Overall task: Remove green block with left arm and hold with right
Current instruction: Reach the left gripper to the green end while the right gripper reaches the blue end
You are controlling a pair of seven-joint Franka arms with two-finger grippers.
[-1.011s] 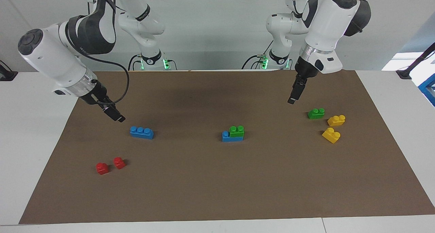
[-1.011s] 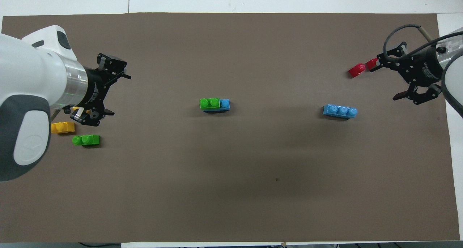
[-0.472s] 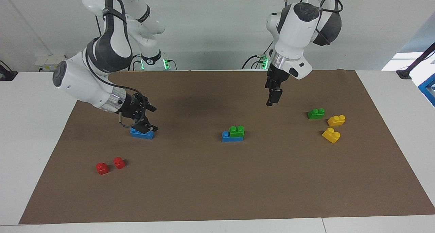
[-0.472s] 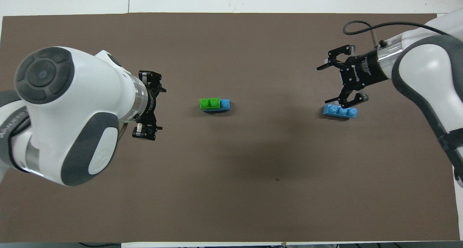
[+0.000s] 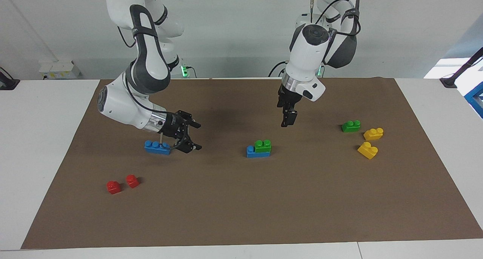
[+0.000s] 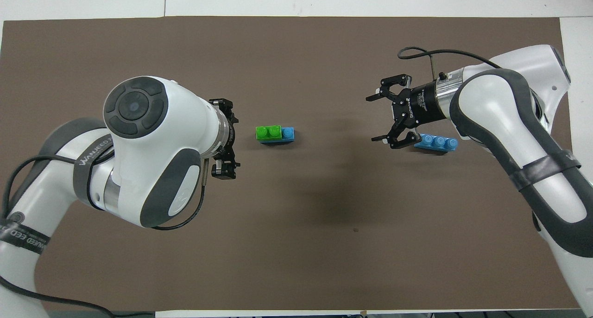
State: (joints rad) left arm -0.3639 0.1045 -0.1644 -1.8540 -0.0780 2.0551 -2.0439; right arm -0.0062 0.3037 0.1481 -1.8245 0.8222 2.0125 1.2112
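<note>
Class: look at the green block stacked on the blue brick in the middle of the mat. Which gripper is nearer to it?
Left. The left gripper hangs open high up and to the side of the green block, toward the left arm's end. The right gripper, open, is well above the table near the loose blue brick, clearly farther off.

A white table (image 5: 37, 145) carries a brown mat (image 5: 241, 206) that covers most of its top. On the mat, near the middle, sits a blue brick (image 5: 252, 152) (a green block (image 5: 263, 145) is stacked on it). Toward the right arm's end lie a longer blue three-stud brick (image 5: 156, 147) and two small red bricks (image 5: 122, 184). Toward the left arm's end lie a second green block (image 5: 351, 126) and two yellow bricks (image 5: 370, 142).
</note>
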